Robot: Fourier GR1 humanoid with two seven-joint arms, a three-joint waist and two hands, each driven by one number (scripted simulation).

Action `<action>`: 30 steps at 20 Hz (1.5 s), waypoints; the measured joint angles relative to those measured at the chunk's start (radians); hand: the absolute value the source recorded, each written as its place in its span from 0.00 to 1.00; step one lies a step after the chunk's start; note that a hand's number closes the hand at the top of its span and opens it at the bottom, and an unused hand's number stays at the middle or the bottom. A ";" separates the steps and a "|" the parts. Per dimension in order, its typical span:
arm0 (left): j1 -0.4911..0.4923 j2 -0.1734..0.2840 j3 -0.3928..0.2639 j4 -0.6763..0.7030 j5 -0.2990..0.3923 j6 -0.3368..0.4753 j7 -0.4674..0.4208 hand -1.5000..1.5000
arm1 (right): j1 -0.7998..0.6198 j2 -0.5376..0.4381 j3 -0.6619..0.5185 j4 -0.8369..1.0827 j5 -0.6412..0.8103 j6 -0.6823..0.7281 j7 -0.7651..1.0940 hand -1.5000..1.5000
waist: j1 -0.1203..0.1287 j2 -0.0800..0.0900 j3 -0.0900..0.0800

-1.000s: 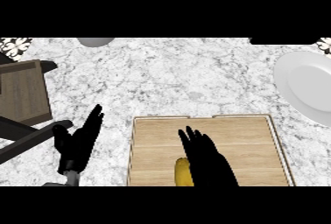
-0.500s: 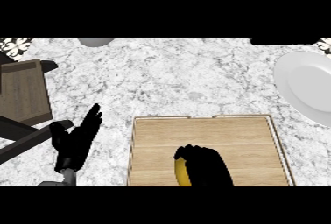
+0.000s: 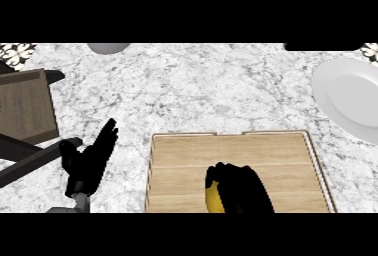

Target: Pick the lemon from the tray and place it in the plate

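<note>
A yellow lemon [image 3: 213, 198] lies on the wooden tray [image 3: 236, 150] near its front edge, mostly hidden. My right hand [image 3: 240, 187] covers it, fingers curled down round it so only a yellow strip shows at the hand's left side. The white plate [image 3: 351, 97] sits at the counter's right edge, well beyond the tray's far right corner. My left hand [image 3: 88, 160] rests open, fingers up, on the marble left of the tray.
A dark wooden chair [image 3: 26, 107] stands at the left edge, its black legs crossing under my left hand. A grey round object [image 3: 108, 47] sits at the counter's far edge. Bare marble [image 3: 221, 85] lies between tray and plate.
My right hand's fingers have curled down over the lemon from straight a second ago. The left hand has barely shifted.
</note>
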 measured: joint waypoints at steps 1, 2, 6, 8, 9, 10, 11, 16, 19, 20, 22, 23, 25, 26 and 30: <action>0.007 0.011 0.010 -0.001 0.009 -0.012 -0.003 0.50 | 0.029 -0.037 0.003 -0.039 0.003 -0.026 -0.034 1.00 | -0.003 -0.001 0.001; 0.011 0.013 0.012 -0.004 0.008 -0.011 -0.001 0.50 | 0.067 -0.082 0.008 -0.078 0.003 -0.058 -0.079 1.00 | -0.009 -0.002 0.001; 0.035 0.017 0.023 -0.022 0.011 -0.004 -0.003 0.50 | 0.197 -0.282 -0.027 -0.232 -0.057 -0.165 -0.284 1.00 | -0.031 -0.004 0.004; 0.043 0.017 0.029 -0.026 0.014 -0.002 -0.001 0.50 | 0.252 -0.350 -0.063 -0.304 -0.085 -0.237 -0.377 1.00 | -0.042 -0.006 0.005; 0.046 0.014 0.031 -0.024 0.014 0.000 -0.008 0.50 | 0.278 -0.383 -0.088 -0.339 -0.098 -0.273 -0.418 1.00 | -0.047 -0.006 0.005; 0.052 0.013 0.033 -0.026 0.015 -0.001 -0.015 0.50 | 0.311 -0.415 -0.117 -0.366 -0.115 -0.311 -0.457 1.00 | -0.050 -0.007 0.005; 0.056 0.014 0.033 -0.032 0.015 -0.001 -0.015 0.50 | 0.343 -0.441 -0.151 -0.390 -0.142 -0.346 -0.493 1.00 | -0.052 -0.007 0.005; 0.058 0.021 0.039 -0.041 0.020 -0.009 -0.009 0.50 | 0.466 -0.503 -0.356 -0.439 -0.345 -0.489 -0.628 1.00 | -0.050 -0.002 0.005; 0.055 0.019 0.036 -0.037 0.015 -0.012 -0.021 0.50 | 0.513 -0.499 -0.479 -0.401 -0.503 -0.541 -0.708 1.00 | -0.042 0.001 0.004; 0.051 0.020 0.035 -0.039 0.015 -0.014 -0.017 0.50 | 0.521 -0.500 -0.524 -0.385 -0.564 -0.546 -0.733 1.00 | -0.038 0.002 0.004; 0.045 0.016 0.032 -0.033 0.012 -0.014 -0.017 0.50 | 0.532 -0.497 -0.607 -0.341 -0.685 -0.542 -0.788 1.00 | -0.033 0.003 0.004; 0.041 0.008 0.026 -0.032 0.007 -0.008 -0.017 0.50 | 0.528 -0.493 -0.648 -0.308 -0.745 -0.535 -0.817 1.00 | -0.030 0.003 0.004; 0.034 0.001 0.018 -0.033 0.002 -0.004 -0.008 0.50 | 0.509 -0.477 -0.720 -0.231 -0.863 -0.509 -0.884 1.00 | -0.021 0.004 0.003; 0.035 -0.003 0.012 -0.035 -0.004 -0.002 -0.012 0.50 | 0.491 -0.472 -0.759 -0.186 -0.914 -0.493 -0.917 1.00 | -0.016 0.004 0.003; 0.014 -0.009 0.004 -0.023 -0.013 -0.001 0.002 0.50 | 0.402 -0.473 -0.897 0.056 -1.046 -0.412 -1.063 1.00 | 0.001 0.007 0.002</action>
